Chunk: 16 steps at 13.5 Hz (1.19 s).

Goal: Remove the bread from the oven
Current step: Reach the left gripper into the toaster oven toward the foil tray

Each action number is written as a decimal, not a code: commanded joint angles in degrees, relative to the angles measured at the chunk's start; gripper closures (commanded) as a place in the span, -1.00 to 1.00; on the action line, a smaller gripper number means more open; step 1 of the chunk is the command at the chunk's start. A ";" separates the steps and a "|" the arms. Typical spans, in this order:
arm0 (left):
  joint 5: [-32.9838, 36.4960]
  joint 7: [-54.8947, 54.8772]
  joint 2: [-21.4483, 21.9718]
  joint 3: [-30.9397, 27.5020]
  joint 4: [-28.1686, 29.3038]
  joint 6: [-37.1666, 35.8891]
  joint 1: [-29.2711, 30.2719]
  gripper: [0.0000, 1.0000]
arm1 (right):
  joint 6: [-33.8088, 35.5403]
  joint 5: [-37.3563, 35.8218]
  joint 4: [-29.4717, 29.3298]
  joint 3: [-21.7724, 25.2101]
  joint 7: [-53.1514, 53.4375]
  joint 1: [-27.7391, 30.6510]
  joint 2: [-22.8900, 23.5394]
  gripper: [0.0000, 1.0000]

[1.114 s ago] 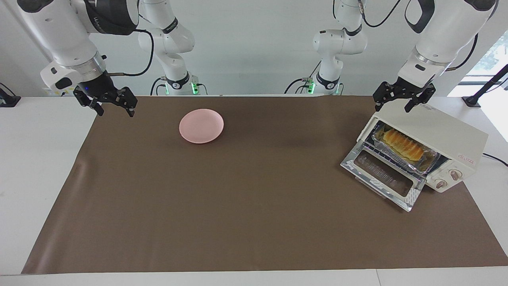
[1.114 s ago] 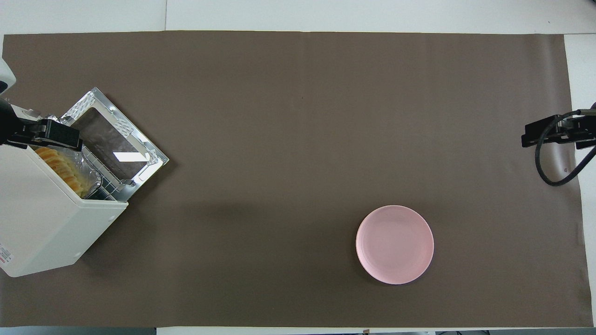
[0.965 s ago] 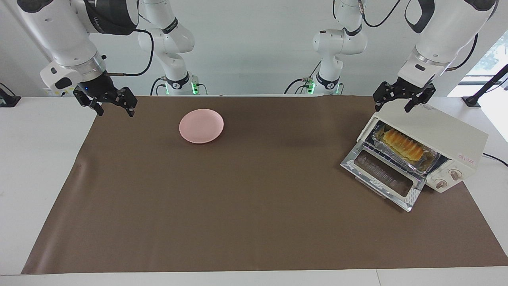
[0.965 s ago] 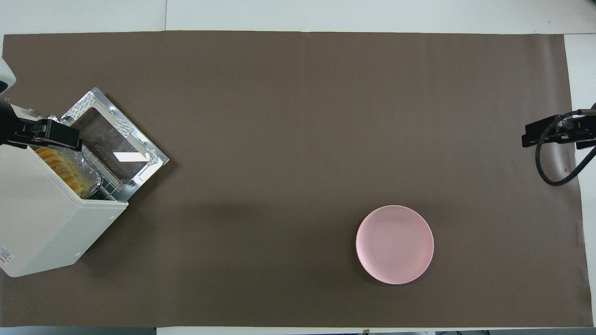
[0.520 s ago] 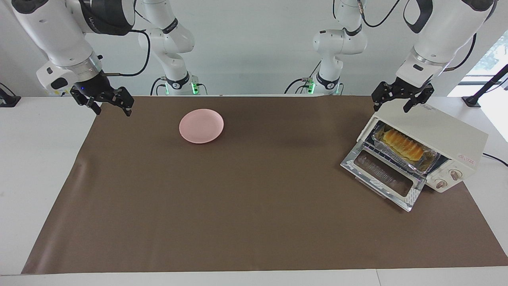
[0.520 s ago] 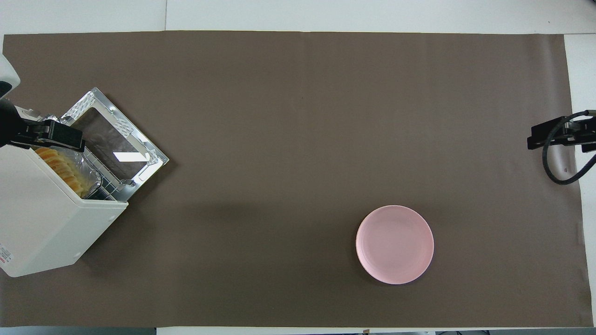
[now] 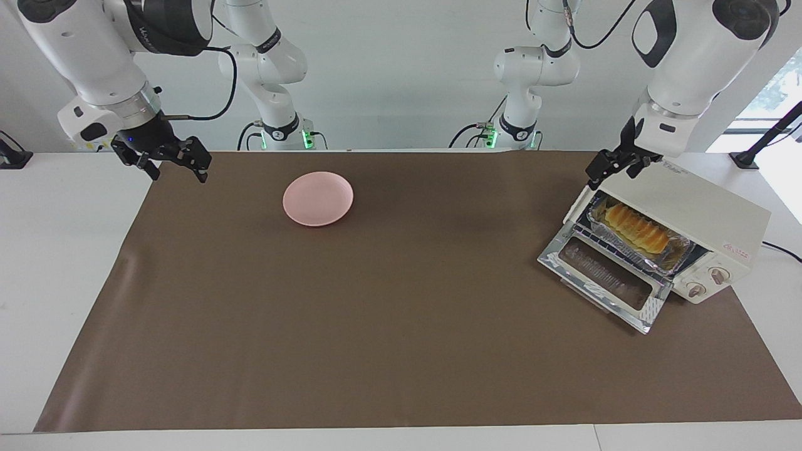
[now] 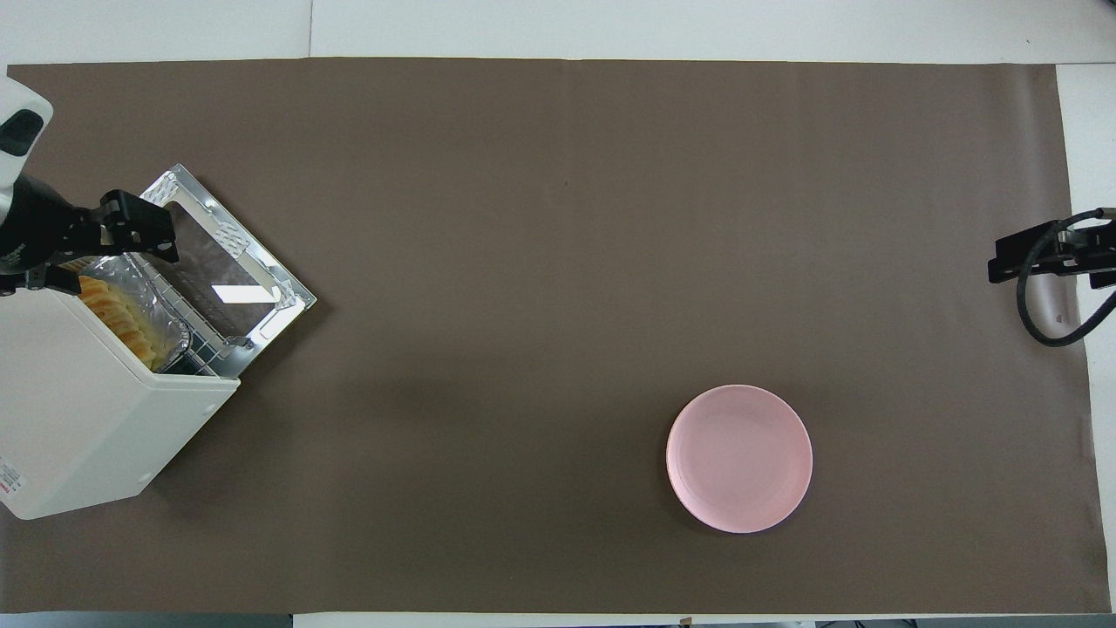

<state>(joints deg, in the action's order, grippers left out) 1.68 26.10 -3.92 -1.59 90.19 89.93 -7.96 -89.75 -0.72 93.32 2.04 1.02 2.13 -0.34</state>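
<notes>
Bread lies in the open oven at the table's left-arm end; left gripper, fingers spread, hovers over its corner and should descend squarely. Right gripper waits, spread.

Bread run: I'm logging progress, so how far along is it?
Done: the oven door is open and lies flat. In hand: nothing is gripped; the left gripper hangs over the oven's top corner, apart from the bread. The right gripper waits, open, at its end of the table. Left: lifting the bread out of its foil tray on the rack.
</notes>
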 commanded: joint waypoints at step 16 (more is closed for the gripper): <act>19.94 32.52 -11.20 -0.87 13.07 20.97 2.68 -1.00 | 1.86 -0.60 0.99 -0.72 -1.20 0.68 -1.25 -1.00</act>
<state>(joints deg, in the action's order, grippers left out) 20.27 58.08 -18.25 -2.68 98.34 107.54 -6.32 -88.31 -0.72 93.32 1.86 1.02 2.10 -0.37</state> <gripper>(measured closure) 0.000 0.000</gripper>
